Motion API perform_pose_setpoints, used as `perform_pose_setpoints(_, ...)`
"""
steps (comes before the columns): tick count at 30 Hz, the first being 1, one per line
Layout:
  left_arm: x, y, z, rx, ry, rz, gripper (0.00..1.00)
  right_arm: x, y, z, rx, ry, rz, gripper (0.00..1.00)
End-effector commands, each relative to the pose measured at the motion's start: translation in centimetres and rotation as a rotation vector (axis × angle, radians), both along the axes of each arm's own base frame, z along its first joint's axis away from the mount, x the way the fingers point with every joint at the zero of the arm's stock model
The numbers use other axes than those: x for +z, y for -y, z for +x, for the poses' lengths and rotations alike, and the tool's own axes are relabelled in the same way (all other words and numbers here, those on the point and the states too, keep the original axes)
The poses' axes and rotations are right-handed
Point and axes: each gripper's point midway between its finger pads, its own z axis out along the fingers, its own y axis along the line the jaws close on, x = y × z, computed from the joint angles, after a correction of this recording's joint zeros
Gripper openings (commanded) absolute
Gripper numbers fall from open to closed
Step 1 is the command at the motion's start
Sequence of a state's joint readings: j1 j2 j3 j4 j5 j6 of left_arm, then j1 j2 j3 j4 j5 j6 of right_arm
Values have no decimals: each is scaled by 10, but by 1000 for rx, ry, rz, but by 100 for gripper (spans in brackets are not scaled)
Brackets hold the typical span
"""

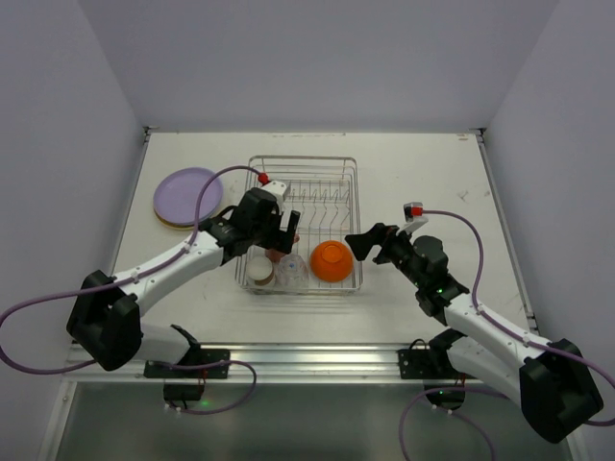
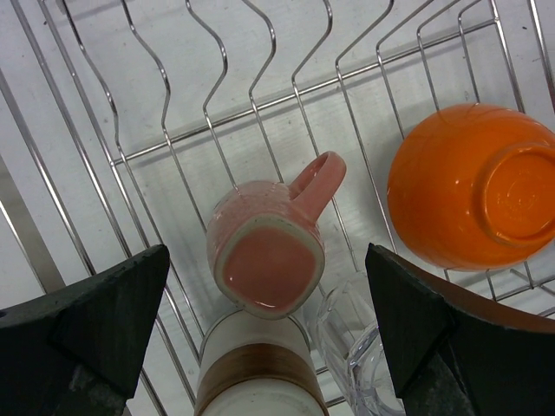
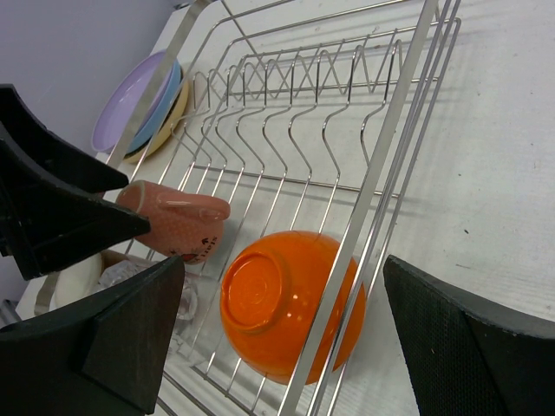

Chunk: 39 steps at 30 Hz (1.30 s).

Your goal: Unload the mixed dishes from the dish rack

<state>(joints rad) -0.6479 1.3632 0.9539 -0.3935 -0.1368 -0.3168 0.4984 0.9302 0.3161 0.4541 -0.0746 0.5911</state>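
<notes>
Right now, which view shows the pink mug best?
Left wrist: pink mug centred, base up, handle clear. Top external mostly hides it under the left hand. Right wrist shows its side, partly behind that hand.

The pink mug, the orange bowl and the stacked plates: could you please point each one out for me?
pink mug (image 2: 269,264), left wrist view, the end facing the camera
orange bowl (image 3: 258,293), right wrist view, its upturned base
stacked plates (image 1: 187,195), top external view, the lavender top plate
</notes>
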Motion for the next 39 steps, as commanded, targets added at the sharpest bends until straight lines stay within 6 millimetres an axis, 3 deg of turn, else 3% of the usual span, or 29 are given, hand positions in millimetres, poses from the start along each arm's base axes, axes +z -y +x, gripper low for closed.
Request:
perform_pose_setpoints(1,21,13,6,-71,80,-31,100,20,-6,5,16,44,12,99)
perform_pose_setpoints(7,19,16,18,-77,102,-2,100,20,-5,5,13,43,11,99)
perform_pose_setpoints(14,8,25,14,-153,58,11,100,21,-4,5,9,46,9,99)
perform_pose_setpoints(23,25,25,15,-278,154,52,100,19,-5,5,13,37,9,99)
perform_pose_setpoints(28,7,36,-3,-439,107,44,100,17,-7,4,22,30,12,99)
perform_pose_setpoints(32,2,32,-4,-431,86,73,100,17,-9,4,29,26,15,99)
perform_pose_setpoints(39,24,31,-4,-536,177,106,100,14,-11,4,34,13,21,99)
